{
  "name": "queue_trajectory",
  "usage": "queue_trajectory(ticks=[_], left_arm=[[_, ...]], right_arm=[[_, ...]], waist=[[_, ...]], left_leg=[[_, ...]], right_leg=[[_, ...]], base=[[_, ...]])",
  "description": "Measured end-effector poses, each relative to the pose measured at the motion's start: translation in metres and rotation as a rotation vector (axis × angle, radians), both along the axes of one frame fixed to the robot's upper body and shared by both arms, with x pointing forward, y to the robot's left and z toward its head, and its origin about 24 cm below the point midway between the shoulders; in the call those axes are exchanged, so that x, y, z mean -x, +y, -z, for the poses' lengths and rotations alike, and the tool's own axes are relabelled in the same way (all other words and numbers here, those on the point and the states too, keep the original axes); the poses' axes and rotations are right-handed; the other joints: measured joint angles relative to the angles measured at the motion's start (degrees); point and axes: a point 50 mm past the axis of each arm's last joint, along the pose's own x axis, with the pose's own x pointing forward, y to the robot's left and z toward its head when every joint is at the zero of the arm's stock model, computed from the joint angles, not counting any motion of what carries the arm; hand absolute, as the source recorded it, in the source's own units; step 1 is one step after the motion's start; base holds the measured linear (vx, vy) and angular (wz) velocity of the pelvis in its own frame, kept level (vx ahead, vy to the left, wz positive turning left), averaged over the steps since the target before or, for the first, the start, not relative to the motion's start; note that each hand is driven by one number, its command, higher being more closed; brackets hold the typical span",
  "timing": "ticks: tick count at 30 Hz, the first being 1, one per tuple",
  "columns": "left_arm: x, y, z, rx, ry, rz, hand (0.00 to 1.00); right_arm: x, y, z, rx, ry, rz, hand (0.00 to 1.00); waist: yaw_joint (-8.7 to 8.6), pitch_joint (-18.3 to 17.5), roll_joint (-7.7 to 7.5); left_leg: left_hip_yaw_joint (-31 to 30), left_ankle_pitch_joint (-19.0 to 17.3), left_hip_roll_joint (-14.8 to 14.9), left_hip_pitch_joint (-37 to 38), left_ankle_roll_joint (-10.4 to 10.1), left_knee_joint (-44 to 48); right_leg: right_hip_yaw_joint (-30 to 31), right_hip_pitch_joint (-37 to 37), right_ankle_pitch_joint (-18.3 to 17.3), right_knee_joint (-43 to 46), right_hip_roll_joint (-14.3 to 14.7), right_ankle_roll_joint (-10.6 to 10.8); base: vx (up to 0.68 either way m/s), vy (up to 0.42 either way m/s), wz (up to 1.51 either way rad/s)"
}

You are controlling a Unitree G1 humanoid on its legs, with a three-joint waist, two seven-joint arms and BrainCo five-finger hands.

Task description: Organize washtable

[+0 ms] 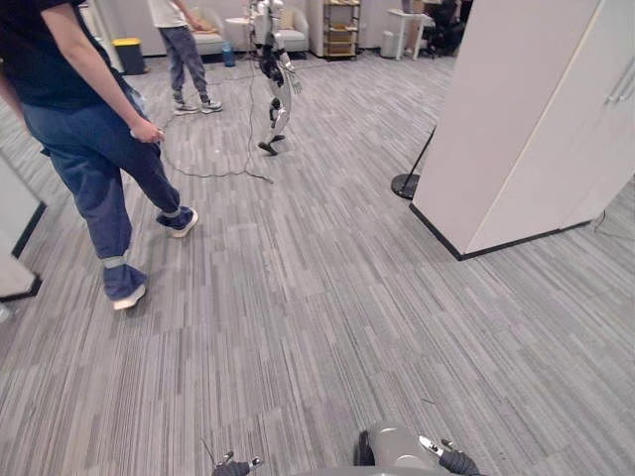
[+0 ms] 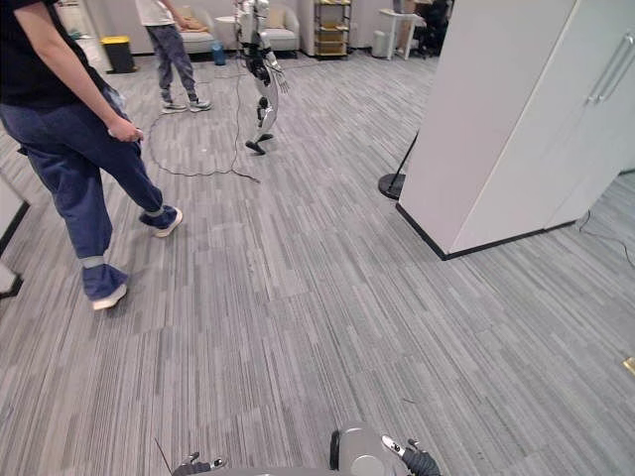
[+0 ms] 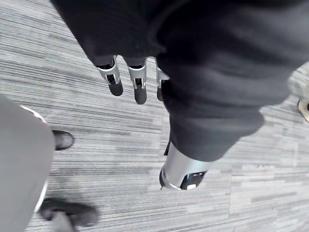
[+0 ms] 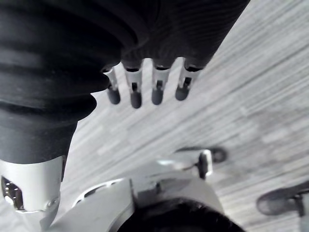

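Underfoot, carpet floor (image 1: 347,327): grey, finely striped, stretching from the robot to the far wall.
white cabinet (image 1: 516,119): tall, plain-sided unit standing on the floor to the robot's right, with long bar handles on its door side.
near person (image 1: 89,149): in a dark top and blue trousers, mid-stride on the robot's left, well apart from both hands.
second robot (image 1: 275,89): a humanoid standing upright farther down the room, with a black cable trailing on the floor beside it.
far person (image 1: 184,50): in a light top and grey trousers, near the second robot.
stand base (image 1: 405,184): black round foot with a slanted pole, just beside the cabinet's corner.
yellow bin (image 1: 128,55): against the far wall on the left.
left hand (image 3: 139,84): fingers straight and relaxed, hanging above the carpet, holding nothing.
right hand (image 4: 158,84): fingers straight in a row, pointing at the carpet, holding nothing.
washtable: its whereabouts cannot be told; ahead lie carpet, cabinet and people.
progress: judged at the very start. Nothing is sorted or grasped; reaching the washtable and all the organizing remain.
writing: none can be read on any surface.
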Motion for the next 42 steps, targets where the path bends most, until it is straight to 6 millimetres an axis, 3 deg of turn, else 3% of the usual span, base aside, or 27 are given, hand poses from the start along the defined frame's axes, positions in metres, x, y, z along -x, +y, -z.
queue_trajectory(ticks=[2, 3, 4, 5, 6, 7, 9, 10, 13, 15, 16, 18, 20, 23, 24, 27, 28, 30, 31, 32, 33, 34, 37, 38, 40, 41, 42], left_arm=[[0.003, 0.000, 0.000, 0.003, 0.006, -0.048, 0.00], [0.006, 0.002, 0.001, 0.003, 0.010, -0.074, 0.00], [0.010, 0.008, 0.000, -0.010, 0.015, -0.100, 0.00], [0.006, 0.006, 0.001, 0.003, 0.010, -0.083, 0.00], [0.008, 0.003, 0.002, 0.019, 0.020, -0.073, 0.00], [0.005, -0.004, 0.002, 0.072, 0.012, -0.096, 0.00], [-0.002, -0.002, 0.001, 0.086, -0.013, -0.104, 0.00], [-0.011, 0.008, -0.002, 0.063, -0.037, -0.083, 0.00], [-0.019, 0.012, -0.004, 0.047, -0.058, -0.033, 0.00], [-0.029, 0.012, -0.007, 0.051, -0.090, -0.033, 0.00], [-0.031, 0.010, -0.007, 0.052, -0.098, -0.013, 0.00], [-0.033, 0.008, -0.007, 0.048, -0.103, 0.019, 0.00], [-0.035, 0.008, -0.008, 0.046, -0.117, 0.022, 0.00], [-0.035, 0.003, -0.008, 0.051, -0.123, 0.021, 0.00], [-0.032, 0.007, -0.007, 0.044, -0.111, 0.017, 0.00], [-0.015, 0.009, -0.004, 0.035, -0.062, 0.011, 0.00], [-0.013, 0.008, -0.003, 0.036, -0.045, 0.022, 0.00], [-0.014, 0.013, -0.003, 0.014, -0.033, 0.042, 0.00], [-0.014, 0.018, -0.004, 0.000, -0.029, 0.056, 0.00], [-0.009, 0.016, -0.003, 0.000, -0.013, 0.082, 0.00], [-0.007, 0.012, -0.002, 0.008, -0.007, 0.096, 0.00], [-0.006, 0.009, -0.001, 0.010, -0.004, 0.112, 0.00], [-0.010, 0.007, -0.001, 0.015, -0.006, 0.110, 0.00], [-0.011, 0.002, -0.001, 0.029, -0.015, 0.093, 0.00], [-0.012, 0.002, -0.002, 0.027, -0.024, 0.079, 0.00], [-0.013, 0.000, -0.002, 0.034, -0.033, 0.066, 0.00], [-0.015, -0.002, -0.002, 0.037, -0.044, 0.051, 0.00]], right_arm=[[0.001, 0.001, 0.000, 0.005, 0.015, -0.042, 0.00], [0.003, 0.002, 0.001, 0.005, 0.027, -0.058, 0.00], [0.004, 0.006, 0.002, 0.003, 0.053, -0.100, 0.00], [0.006, 0.003, 0.002, 0.005, 0.059, -0.105, 0.00], [0.007, 0.001, 0.002, 0.007, 0.061, -0.106, 0.00], [0.002, -0.011, -0.001, 0.028, 0.048, -0.084, 0.00], [-0.002, -0.013, -0.001, 0.025, 0.048, -0.057, 0.00], [-0.007, -0.007, 0.001, 0.008, 0.055, -0.037, 0.00], [0.002, 0.000, 0.005, -0.026, 0.080, 0.035, 0.00], [0.012, -0.003, 0.007, -0.039, 0.098, 0.130, 0.00], [0.016, -0.001, 0.008, -0.046, 0.109, 0.145, 0.00], [0.016, -0.003, 0.008, -0.044, 0.108, 0.165, 0.00], [0.012, -0.002, 0.007, -0.042, 0.100, 0.166, 0.00], [0.016, -0.011, 0.007, -0.016, 0.110, 0.178, 0.00], [0.024, -0.008, 0.008, -0.020, 0.128, 0.186, 0.00], [0.036, -0.004, 0.011, -0.027, 0.169, 0.175, 0.00], [0.039, -0.003, 0.011, -0.032, 0.169, 0.193, 0.00], [0.048, 0.001, 0.013, -0.048, 0.183, 0.257, 0.00], [0.057, 0.006, 0.014, -0.060, 0.201, 0.262, 0.00], [0.058, 0.006, 0.013, -0.053, 0.200, 0.243, 0.00], [0.058, 0.004, 0.013, -0.043, 0.195, 0.227, 0.00], [0.048, -0.001, 0.011, -0.020, 0.162, 0.176, 0.00], [0.037, -0.002, 0.009, -0.013, 0.131, 0.151, 0.00], [0.036, -0.002, 0.008, -0.003, 0.117, 0.126, 0.00], [0.039, 0.000, 0.008, -0.002, 0.109, 0.116, 0.00], [0.038, 0.002, 0.006, 0.000, 0.086, 0.117, 0.00], [0.039, 0.002, 0.006, 0.002, 0.083, 0.117, 0.00]], waist=[[-0.14, -0.05, 0.05], [-0.22, -0.13, -0.27], [-0.28, -0.72, -1.60], [-1.08, -1.45, -1.75], [-1.23, -1.67, -1.34], [-0.53, -2.26, 2.06], [1.20, -1.89, 2.37], [2.48, -0.82, 0.48], [2.68, -0.40, -1.82], [2.62, -0.24, -2.28], [2.47, -0.21, -2.23], [1.78, -0.23, -2.30], [2.00, -0.12, -1.83], [2.39, 0.01, 0.60], [3.39, -0.51, -0.23], [3.36, -4.61, -1.23], [3.15, -5.00, -0.60], [2.82, -3.98, -2.19], [2.32, -2.84, -3.37], [1.28, -3.15, -3.33], [0.93, -3.54, -2.58], [0.46, -3.94, -1.35], [0.25, -1.70, -0.72], [0.24, -0.93, 0.01], [0.31, -0.23, -0.53], [0.10, -0.22, -0.50], [0.08, -0.24, -0.44]], left_leg=[[1.61, -2.70, -0.70, 2.37, -2.25, 0.73], [1.56, -3.08, -0.91, 3.10, -2.73, 2.09], [1.50, -3.67, -1.07, 2.97, -2.63, 8.30], [1.22, -3.98, 1.21, 0.11, -2.82, 19.17], [1.18, -3.58, 3.04, -2.48, -3.36, 26.17], [0.96, 2.83, 10.84, -13.45, -4.15, 51.47], [1.41, 2.92, 14.33, -18.54, -3.71, 64.46], [1.32, 2.68, 15.00, -20.87, -3.99, 70.54], [1.53, 2.68, 15.07, -24.03, -4.08, 66.21], [1.68, 2.52, 15.59, -26.37, -4.41, 53.54], [1.57, 1.80, 15.62, -27.16, -5.56, 46.71], [-1.00, 2.57, 12.89, -28.13, -7.63, 22.16], [-4.72, 4.26, 11.86, -31.04, -10.50, 12.15], [-7.64, 4.97, 13.20, -35.27, -11.28, 10.77], [-6.85, 8.25, 12.20, -33.74, -11.49, 13.27], [-4.71, 8.62, 8.47, -33.54, -10.96, 15.77], [-4.13, 8.37, 7.18, -31.56, -10.08, 14.95], [-4.31, 8.51, 4.33, -25.87, -5.31, 14.31], [-4.46, 6.77, 2.25, -21.60, -2.56, 13.99], [-4.94, 5.49, 1.57, -18.26, -0.95, 12.64], [-5.14, 4.95, 1.78, -17.23, -0.41, 11.94], [-4.41, 3.89, 1.55, -15.61, 1.57, 10.51], [-4.02, 3.56, 2.04, -11.62, 2.48, 8.56], [-3.08, 3.53, 2.80, -7.50, 2.51, 6.00], [-1.70, 3.53, 2.09, -3.81, 2.51, 5.08], [-1.35, 3.40, 1.25, -1.66, 2.66, 3.96], [-1.21, 3.18, 0.78, -0.97, 2.95, 3.38]], right_leg=[[-1.55, -2.47, 2.49, -7.92, 1.07, -0.70], [-0.77, -2.35, 2.20, -7.37, 0.84, -1.23], [2.47, -1.56, 5.76, -5.51, 0.56, -4.84], [3.33, -0.22, 8.60, -3.19, 0.55, -5.05], [2.81, 0.45, 9.17, -2.06, 0.53, -4.93], [1.90, 2.16, 4.48, 1.52, 3.16, -6.65], [2.91, 4.19, 1.87, 2.67, 4.98, -7.32], [4.91, 9.03, 0.10, 2.39, 5.46, -8.11], [5.76, 18.53, -0.51, -5.55, 4.96, -7.35], [5.25, 25.37, -0.24, -12.24, 5.07, -6.93], [5.15, 27.07, -0.45, -13.69, 5.31, -6.58], [6.31, 29.19, -1.05, -15.43, 5.51, -5.61], [8.26, 29.40, -1.83, -15.95, 5.83, -4.67], [11.18, 31.56, -5.81, -15.90, 6.43, -1.88], [13.62, 33.03, -8.09, -14.77, 4.38, -0.21], [17.71, 29.67, -10.08, -6.72, -0.16, 0.99], [18.71, 26.03, -8.98, 1.81, -1.21, 0.69], [15.97, 23.79, -5.81, 14.61, -3.92, -0.94], [14.69, 22.47, -0.36, 22.83, -6.16, -3.02], [14.54, 21.32, 8.69, 27.91, -6.52, -3.02], [14.31, 19.93, 12.85, 30.15, -6.10, -2.41], [13.92, 12.71, 4.84, 36.88, -5.90, -1.14], [11.88, 6.67, -2.75, 36.08, -2.45, -0.32], [9.73, 4.84, -4.89, 29.87, 0.52, -0.72], [7.27, 4.22, -5.30, 21.89, 1.42, -0.35], [5.86, 3.34, -4.37, 11.36, 1.54, -0.87], [5.91, 2.57, -3.27, 6.89, 1.51, -0.78]], base=[[0.67, 0.019, 0.04], [0.76, -0.032, 0.46], [0.81, -0.106, 0.77], [0.81, -0.159, 0.86], [0.96, -0.267, 0.83], [0.80, -0.238, 0.31], [0.72, -0.198, -0.44], [0.64, -0.162, -0.88], [0.54, -0.093, -0.36], [0.50, -0.037, 0.12], [0.32, -0.007, 0.11], [0.38, 0.039, -0.05], [0.42, 0.166, -0.33], [0.29, 0.227, -0.52], [0.35, 0.371, -0.83], [0.44, 0.398, -0.89], [0.46, 0.402, -0.53], [0.43, 0.379, -0.12], [0.36, 0.311, 0.26], [0.35, 0.293, 0.31], [0.43, 0.328, 0.12], [0.39, 0.262, -0.09], [0.48, 0.191, -0.16], [0.48, 0.112, -0.06], [0.45, 0.061, 0.04], [0.51, 0.011, 0.15], [0.51, -0.001, 0.21]])
